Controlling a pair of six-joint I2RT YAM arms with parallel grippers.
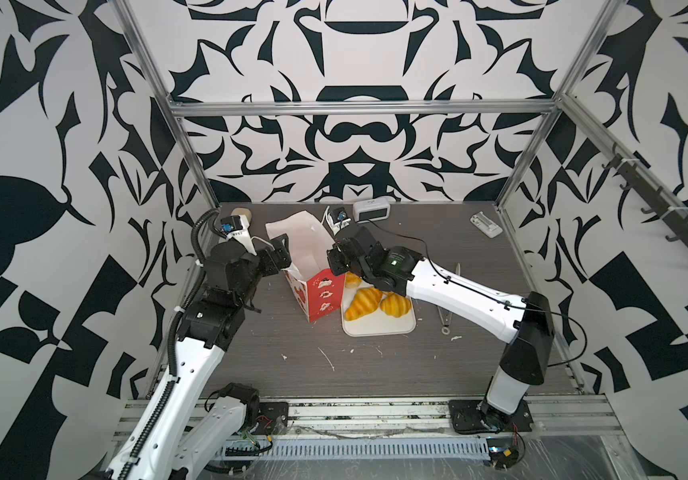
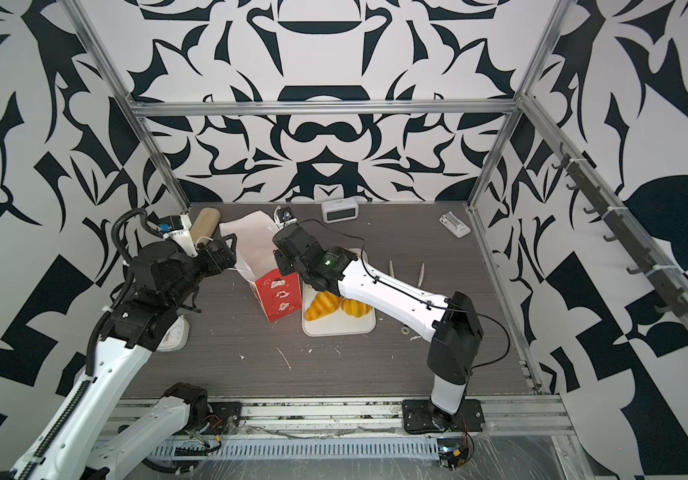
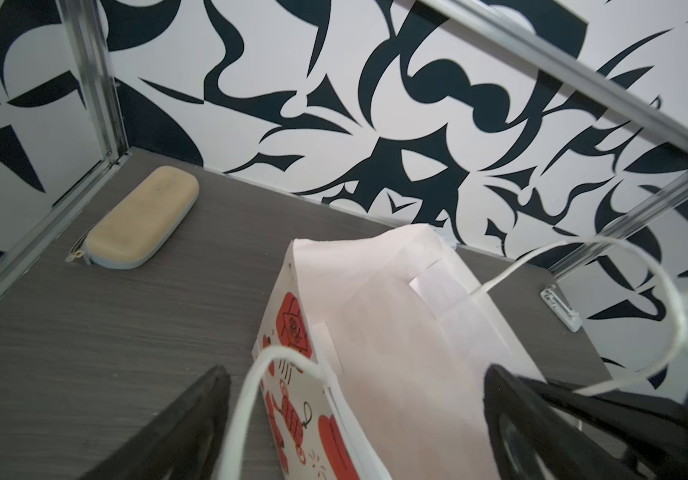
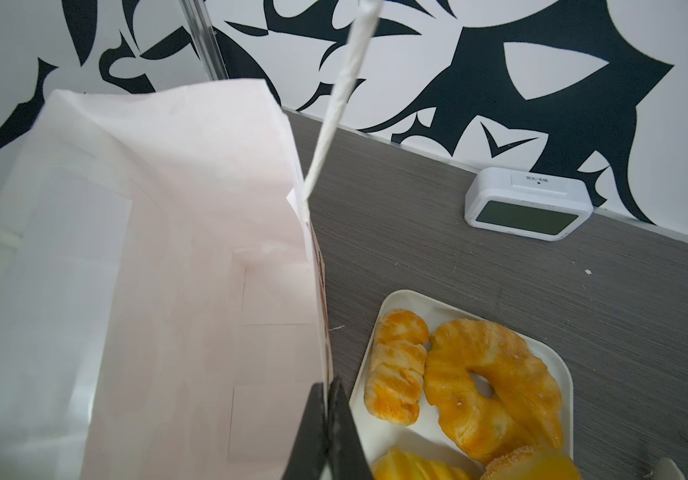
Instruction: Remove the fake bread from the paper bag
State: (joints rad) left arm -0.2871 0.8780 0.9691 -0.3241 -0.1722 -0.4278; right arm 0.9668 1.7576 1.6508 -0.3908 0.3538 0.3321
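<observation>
The paper bag [image 1: 323, 297] [image 2: 278, 295] stands upright mid-table, red and white outside, white inside [image 3: 396, 332] [image 4: 168, 270]. My right gripper [image 1: 335, 261] [image 2: 282, 259] [image 4: 328, 386] is shut on the rim of its right wall. My left gripper [image 1: 280, 255] [image 2: 226, 253] [image 3: 357, 374] is open and straddles the printed left wall, a white cord handle [image 3: 251, 395] looping between its fingers. Fake bread lies on the white tray [image 1: 375, 328] [image 4: 558, 357] right of the bag: two croissants [image 1: 363, 303] [image 1: 395, 305], a ring loaf [image 4: 492, 374], a ridged roll [image 4: 396, 365]. The bag's bottom is hidden.
A beige zip case [image 3: 143, 218] [image 2: 205, 218] lies in the back left corner. A white clock [image 1: 371, 211] [image 4: 529, 203] stands at the back wall, a small white device [image 1: 485, 224] at back right. Tongs [image 1: 450, 299] lie right of the tray, a white scale [image 2: 176, 332] under the left arm.
</observation>
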